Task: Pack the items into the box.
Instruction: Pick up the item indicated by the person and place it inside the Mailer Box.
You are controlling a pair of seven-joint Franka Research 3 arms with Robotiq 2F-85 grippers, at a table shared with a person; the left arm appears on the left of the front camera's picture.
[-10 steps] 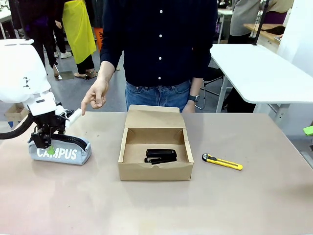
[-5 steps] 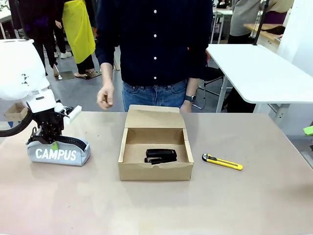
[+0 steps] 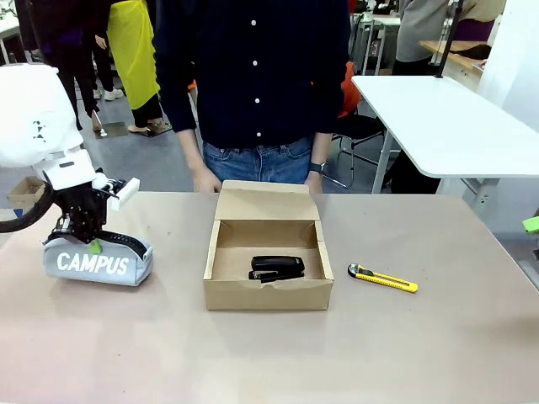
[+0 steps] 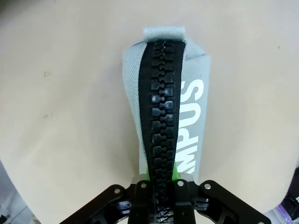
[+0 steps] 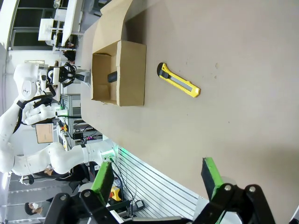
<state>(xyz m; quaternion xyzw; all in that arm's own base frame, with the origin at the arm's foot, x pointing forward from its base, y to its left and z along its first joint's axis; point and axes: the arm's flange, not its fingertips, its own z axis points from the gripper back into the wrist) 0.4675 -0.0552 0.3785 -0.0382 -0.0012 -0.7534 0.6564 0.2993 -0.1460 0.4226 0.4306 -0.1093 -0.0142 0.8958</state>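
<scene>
Well, fabric pouch (image 4: 133, 70) w/ chunky zip (image 4: 161, 116)

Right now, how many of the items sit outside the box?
2: the pouch, left of the box, held by the left gripper; the utility knife, right of the box. None seems hidden.

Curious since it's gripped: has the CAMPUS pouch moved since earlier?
Yes, slightly: the pouch, held by the left gripper, shifted left, away from the box.

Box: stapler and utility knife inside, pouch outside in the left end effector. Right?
No. Front view: the utility knife lies on the table beside the box, not inside. The stapler is inside and the left end effector grips the pouch, as stated.
</scene>
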